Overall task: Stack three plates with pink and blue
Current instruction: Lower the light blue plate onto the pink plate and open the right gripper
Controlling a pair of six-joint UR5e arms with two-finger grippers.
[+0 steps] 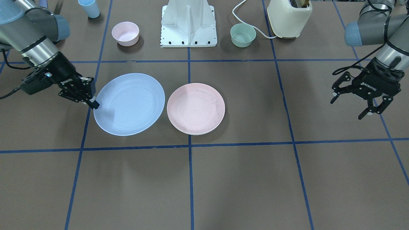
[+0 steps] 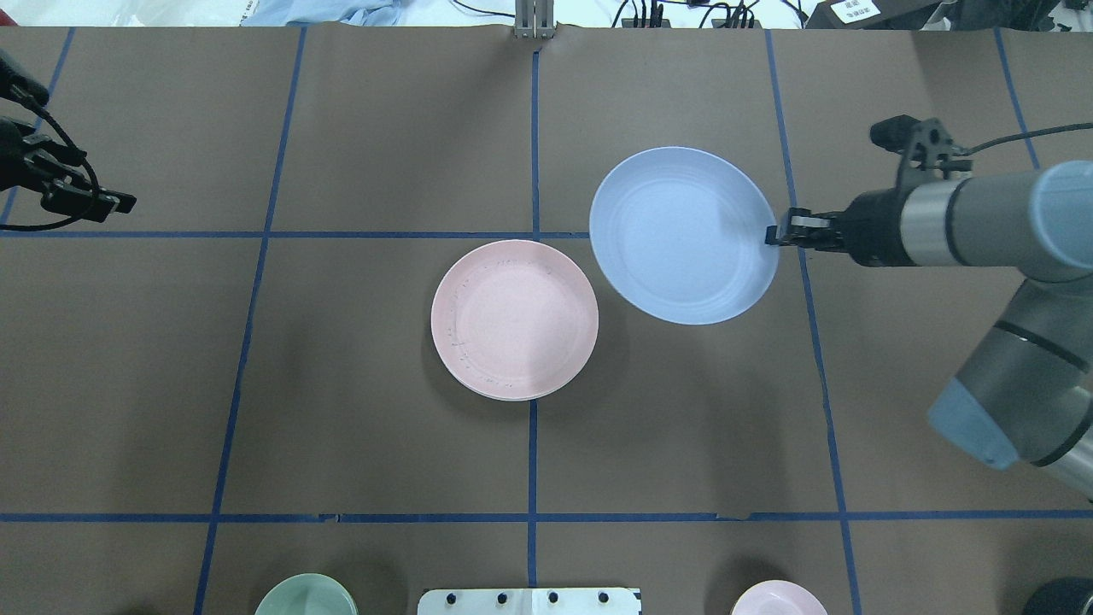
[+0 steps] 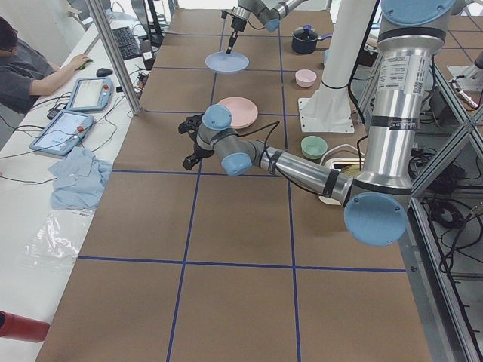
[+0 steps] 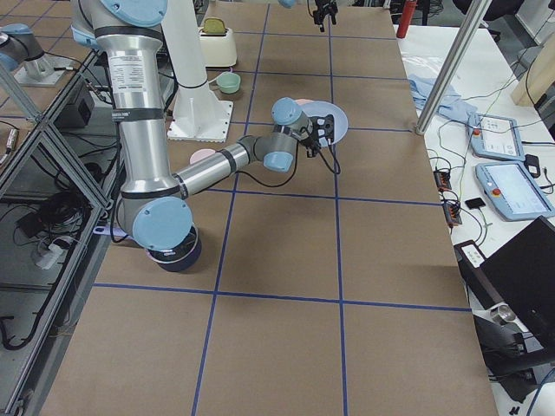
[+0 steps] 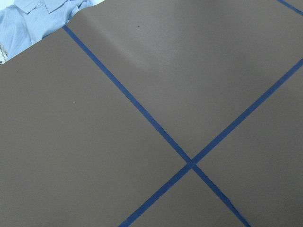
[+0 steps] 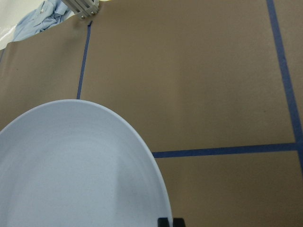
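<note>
My right gripper (image 1: 92, 103) is shut on the rim of the light blue plate (image 1: 129, 103) and holds it level a little above the table, next to the pink plate. The held rim also shows in the overhead view (image 2: 775, 235) and the right wrist view (image 6: 71, 170). The pale pink plate (image 1: 195, 107) lies at the table's middle on top of the cream plate, of which only a thin pale rim (image 1: 195, 134) shows. My left gripper (image 1: 347, 109) is open and empty, raised far off to the side.
A small pink bowl (image 1: 125, 33), a green bowl (image 1: 243, 34), a light blue cup (image 1: 89, 8) and a cream toaster (image 1: 289, 17) with its cord stand along the robot's side by the white base (image 1: 189, 24). Operators' tablets lie beyond the far edge.
</note>
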